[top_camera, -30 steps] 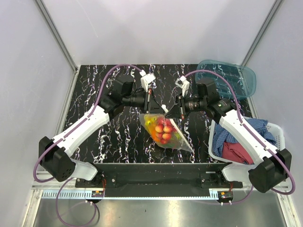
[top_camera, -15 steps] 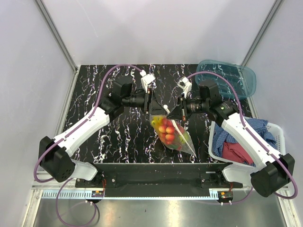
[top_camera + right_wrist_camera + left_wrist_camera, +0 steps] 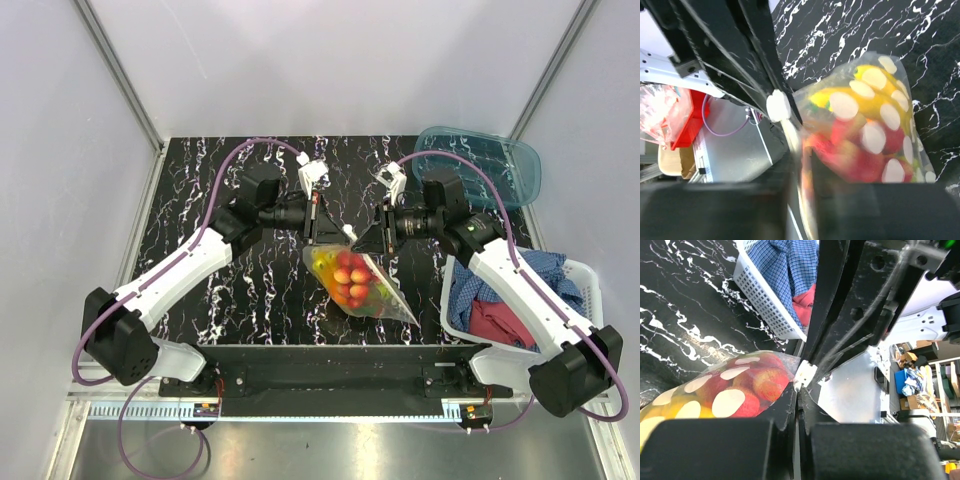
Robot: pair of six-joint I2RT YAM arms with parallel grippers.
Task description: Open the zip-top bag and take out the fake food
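The zip-top bag (image 3: 358, 285), clear with pale round dots, hangs between my two grippers above the black marbled table. Inside it shows the fake food (image 3: 349, 274): red berries (image 3: 765, 382) and a yellow banana (image 3: 865, 100). My left gripper (image 3: 331, 236) (image 3: 799, 390) is shut on the bag's top corner, with the white zip slider (image 3: 805, 374) right at its tips. Facing it, my right gripper (image 3: 362, 242) (image 3: 802, 145) is slightly open at the bag's plastic film next to the slider (image 3: 778, 106); that view is blurred.
A teal translucent tray (image 3: 490, 165) lies at the back right. A white slatted basket (image 3: 447, 297) (image 3: 765, 305) with blue and red cloths stands at the right, close to the right arm. Grey walls enclose the table on three sides.
The bag has swung from a wide spread to a narrower hang and back a little to the left. Both grippers have hardly moved, still close together.
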